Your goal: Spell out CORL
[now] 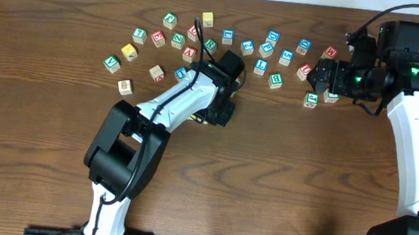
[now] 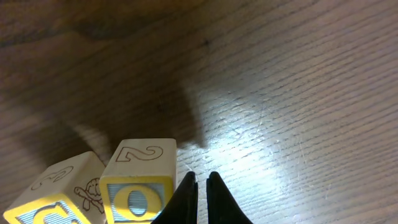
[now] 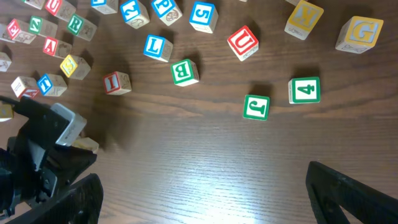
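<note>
In the left wrist view, a yellow-faced O cube (image 2: 138, 186) and a yellow-faced C cube (image 2: 53, 198) stand side by side at the bottom left. My left gripper (image 2: 202, 177) is shut and empty, its tips just right of the O cube. Overhead, the left gripper (image 1: 221, 112) sits mid-table and hides those two cubes. The white cube with the blue L (image 3: 157, 46) and the one with the green R (image 3: 76, 23) lie among the scattered cubes. My right gripper (image 3: 208, 196) is open over bare wood, nothing between its fingers; overhead, the right gripper (image 1: 317, 75) is at the scatter's right end.
Several other letter cubes lie along the far side of the table (image 1: 280, 177): green B (image 3: 185, 71), J (image 3: 256, 107) and 4 (image 3: 304, 90), red U (image 3: 242, 42) and I (image 3: 117, 82), yellow K (image 3: 303, 17). The left arm (image 1: 173, 103) crosses the middle.
</note>
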{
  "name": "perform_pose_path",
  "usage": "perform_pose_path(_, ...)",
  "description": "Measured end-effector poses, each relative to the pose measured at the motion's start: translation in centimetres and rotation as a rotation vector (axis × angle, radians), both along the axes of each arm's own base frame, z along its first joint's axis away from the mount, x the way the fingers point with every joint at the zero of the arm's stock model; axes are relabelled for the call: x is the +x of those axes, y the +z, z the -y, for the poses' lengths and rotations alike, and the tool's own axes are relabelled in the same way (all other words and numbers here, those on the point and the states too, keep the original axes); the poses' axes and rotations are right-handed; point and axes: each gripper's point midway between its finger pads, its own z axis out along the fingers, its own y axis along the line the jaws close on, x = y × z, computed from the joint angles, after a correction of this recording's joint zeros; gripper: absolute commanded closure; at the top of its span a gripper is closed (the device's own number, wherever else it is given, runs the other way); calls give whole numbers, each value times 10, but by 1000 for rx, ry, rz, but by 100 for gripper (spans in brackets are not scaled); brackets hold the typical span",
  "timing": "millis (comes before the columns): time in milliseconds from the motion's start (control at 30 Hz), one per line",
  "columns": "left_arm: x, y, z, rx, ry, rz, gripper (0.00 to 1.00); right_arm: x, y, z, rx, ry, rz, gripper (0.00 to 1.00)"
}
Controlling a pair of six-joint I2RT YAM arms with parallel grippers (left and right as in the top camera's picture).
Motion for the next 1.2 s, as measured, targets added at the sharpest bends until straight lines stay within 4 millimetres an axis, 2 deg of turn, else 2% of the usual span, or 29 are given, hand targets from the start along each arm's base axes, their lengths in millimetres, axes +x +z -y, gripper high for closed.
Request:
perform_pose_path(533, 13, 1, -1, 7, 89, 52, 92, -1, -1, 0, -2, -1, -4, 1)
perform_pose_path(1200, 20, 1, -9, 38, 251, 75, 92, -2, -1, 0, -2, -1, -8, 1)
